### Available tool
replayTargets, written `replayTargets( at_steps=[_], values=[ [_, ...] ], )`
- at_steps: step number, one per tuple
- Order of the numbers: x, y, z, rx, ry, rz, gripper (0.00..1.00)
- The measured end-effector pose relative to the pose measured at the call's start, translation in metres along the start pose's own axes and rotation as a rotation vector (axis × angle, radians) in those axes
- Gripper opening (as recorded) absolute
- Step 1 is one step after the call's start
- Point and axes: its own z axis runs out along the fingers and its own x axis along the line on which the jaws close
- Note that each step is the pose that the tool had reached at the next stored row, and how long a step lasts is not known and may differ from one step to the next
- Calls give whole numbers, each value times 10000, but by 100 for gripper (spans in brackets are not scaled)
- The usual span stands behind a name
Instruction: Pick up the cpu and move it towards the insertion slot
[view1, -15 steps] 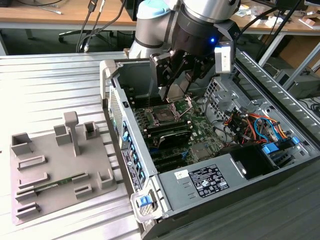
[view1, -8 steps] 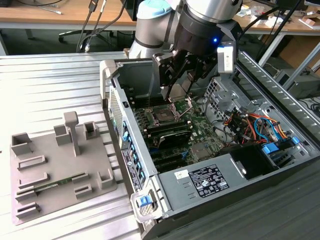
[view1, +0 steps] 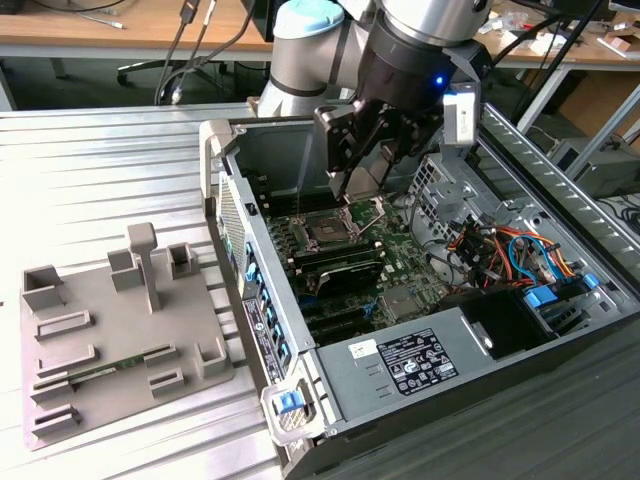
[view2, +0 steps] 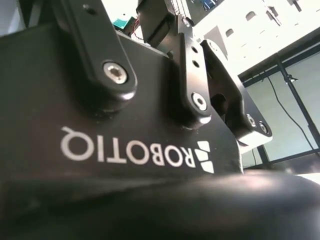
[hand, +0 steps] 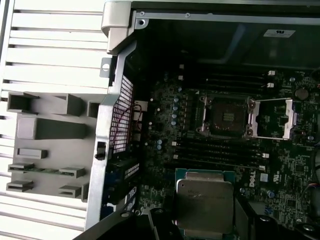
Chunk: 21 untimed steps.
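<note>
Black fingers (view1: 338, 145) clench the thin silvery square cpu (hand: 204, 205). The dark, silver-framed insertion slot (hand: 225, 116) lies below the cpu, apart.

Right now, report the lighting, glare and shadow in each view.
Exterior view: the table is washed out white, the case interior darker. First wrist view: the slot sits in shade, the cpu shows a dull sheen. Second wrist view: the gripper is dark against a glaring backdrop.
</note>
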Motion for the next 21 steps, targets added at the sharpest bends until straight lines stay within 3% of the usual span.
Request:
replayTargets(
  at_steps=[21],
  values=[
    [-236,-27,-1,0,0,0,55]
  ],
)
